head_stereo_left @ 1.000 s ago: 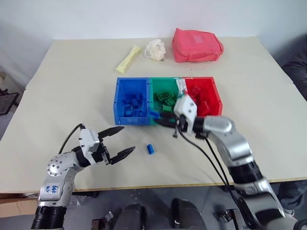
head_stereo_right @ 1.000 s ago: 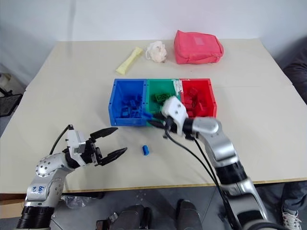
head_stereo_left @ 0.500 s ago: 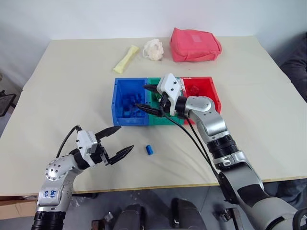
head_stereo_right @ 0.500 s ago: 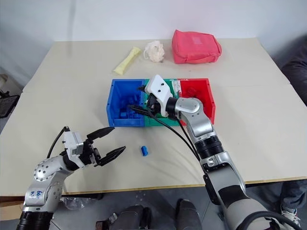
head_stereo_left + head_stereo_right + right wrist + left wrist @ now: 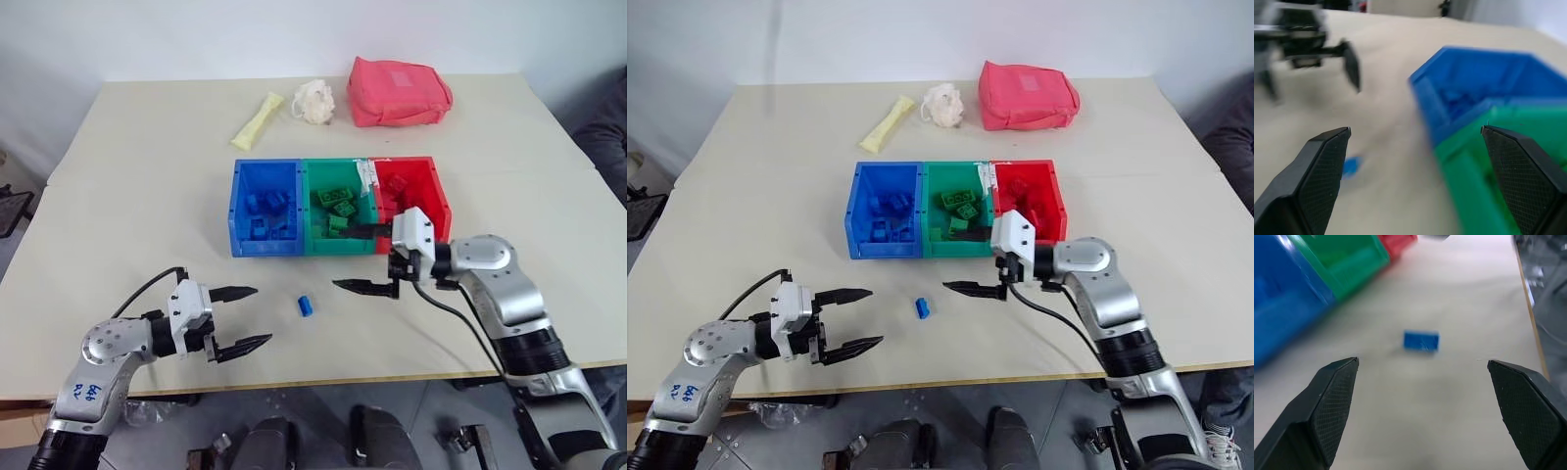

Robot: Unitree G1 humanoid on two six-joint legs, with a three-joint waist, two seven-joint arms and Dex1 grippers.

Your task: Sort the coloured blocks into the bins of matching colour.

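Even, bright light; our wrist views are soft.
We see faint shadows under the bins (image 5: 269, 247); the blue block (image 5: 1421, 341) is blurred, the right wrist view smeared.

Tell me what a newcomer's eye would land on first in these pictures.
The joined bins stand mid-table in a row, blue, green and red, each holding blocks of its own colour. In front of them one blue block lies alone on the table, between the open left gripper and the open right gripper. At the far edge sit a pink-red pouch, a white puff and a yellow packet.
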